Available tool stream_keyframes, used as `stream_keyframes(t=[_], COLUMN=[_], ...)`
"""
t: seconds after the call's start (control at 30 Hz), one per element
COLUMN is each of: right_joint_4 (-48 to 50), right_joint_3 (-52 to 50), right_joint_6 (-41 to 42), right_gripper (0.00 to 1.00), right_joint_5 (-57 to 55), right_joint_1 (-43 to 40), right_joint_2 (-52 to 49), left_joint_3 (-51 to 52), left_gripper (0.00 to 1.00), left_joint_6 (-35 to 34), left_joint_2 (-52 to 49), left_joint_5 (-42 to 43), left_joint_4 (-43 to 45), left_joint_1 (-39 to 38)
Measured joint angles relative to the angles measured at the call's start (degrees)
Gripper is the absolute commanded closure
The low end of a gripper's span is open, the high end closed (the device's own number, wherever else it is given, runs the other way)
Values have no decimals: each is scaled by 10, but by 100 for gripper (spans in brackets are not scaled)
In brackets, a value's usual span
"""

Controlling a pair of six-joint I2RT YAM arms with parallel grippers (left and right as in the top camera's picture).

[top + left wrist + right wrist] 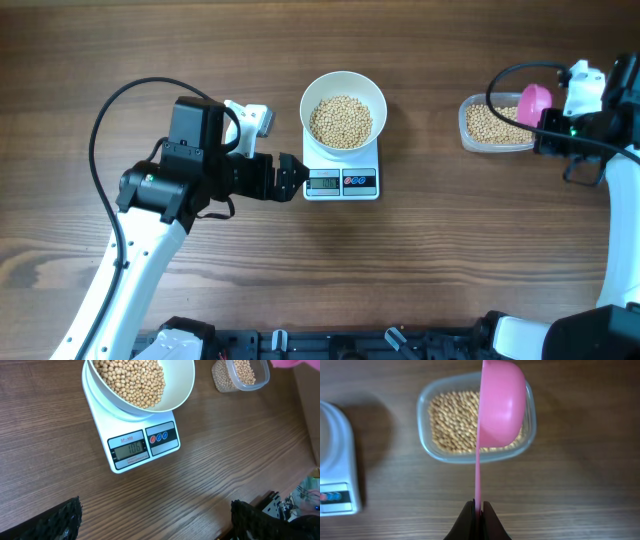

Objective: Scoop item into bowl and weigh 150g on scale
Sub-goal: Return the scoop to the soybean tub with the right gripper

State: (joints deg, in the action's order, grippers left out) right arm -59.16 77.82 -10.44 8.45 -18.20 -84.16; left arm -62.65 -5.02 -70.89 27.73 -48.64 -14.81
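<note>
Mid-tabletop point(300, 270), nearer the far edge: small white square kitchen scale point(341, 183), carrying a round deep white bowl point(343, 84) part-filled with small round tan beans point(341, 121). Toward the right edge: clear rounded plastic tub point(466, 125) with more beans. Display digits lit, too blurred to read surely. Left jaws wide open, empty, just beside the scale's left front corner. Right jaws closed on the thin handle of a pink plastic scoop point(501, 402), turned on edge above the tub.
</note>
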Motion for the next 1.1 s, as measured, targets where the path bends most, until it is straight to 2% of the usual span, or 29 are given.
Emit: stream_keyframes(t=[0.5,0.83,1.1], right_joint_4=[54,56,40], right_joint_3=[-14,-14,-14], right_joint_6=[-8,-10,1], right_gripper=[96,96,96], right_joint_5=[-39,-90,7], right_joint_1=[3,88,89], right_joint_2=[-89,-142,-145], left_joint_3=[0,0,0], left_gripper=[0,0,0], left_joint_6=[0,0,0], left_joint_2=[0,0,0], left_joint_5=[0,0,0], left_joint_4=[0,0,0], left_joint_1=[0,0,0])
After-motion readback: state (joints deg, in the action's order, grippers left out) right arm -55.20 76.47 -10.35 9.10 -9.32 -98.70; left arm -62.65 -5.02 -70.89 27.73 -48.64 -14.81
